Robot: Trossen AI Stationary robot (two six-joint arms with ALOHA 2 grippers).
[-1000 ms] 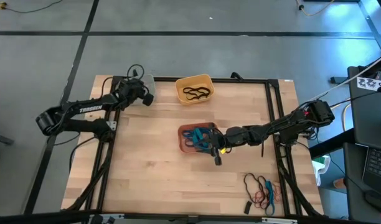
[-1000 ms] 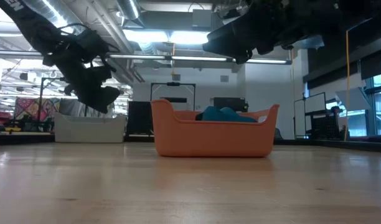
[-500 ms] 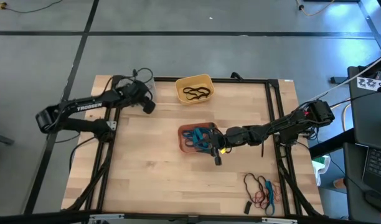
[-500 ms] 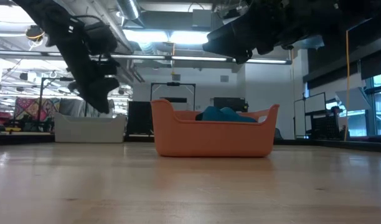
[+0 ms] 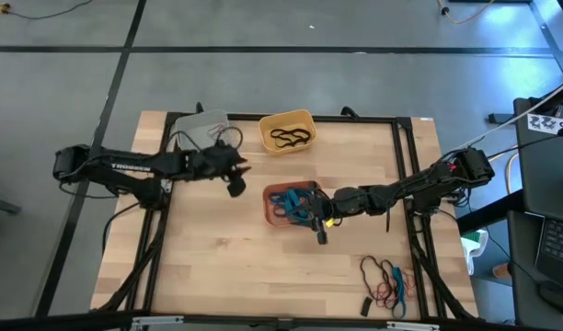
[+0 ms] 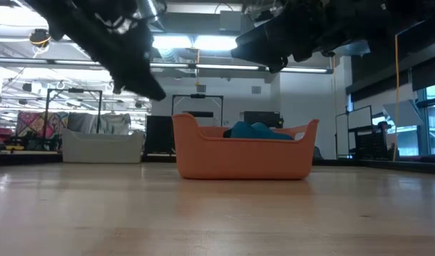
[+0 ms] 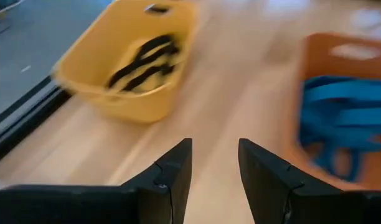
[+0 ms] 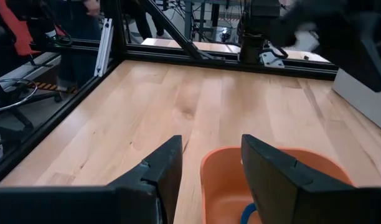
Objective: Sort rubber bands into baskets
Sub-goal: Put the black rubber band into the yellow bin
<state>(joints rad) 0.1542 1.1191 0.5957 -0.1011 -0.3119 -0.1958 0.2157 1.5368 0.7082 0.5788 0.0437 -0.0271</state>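
The loose rubber bands [image 5: 386, 279], red, black and blue, lie in a tangle near the front right corner of the tabletop [image 5: 217, 248], well apart from any basket. The salmon-red basket [image 5: 291, 204] at mid-table holds blue bands, the yellow-orange basket [image 5: 288, 131] at the far edge holds black ones, and the pale grey-white basket [image 5: 201, 125] sits at the far left corner.

We judge that we are between picks. Our left tool [image 5: 235, 187] hangs above bare wood between the grey-white and salmon-red baskets, fingers apart and holding nothing. Our right tool [image 5: 320, 232] hovers at the near right rim of the salmon-red basket, its fingers likewise apart and empty.

The next move calls for one tool to reach the pile, pinch a single thin loop clear of the tangle and carry it to the basket of its colour; loops may well cling together.

The tabletop is pale wooden planking inside a dark frame. Beyond it we see grey floor, and, in the low view, ceiling lights, pipes and workshop clutter.
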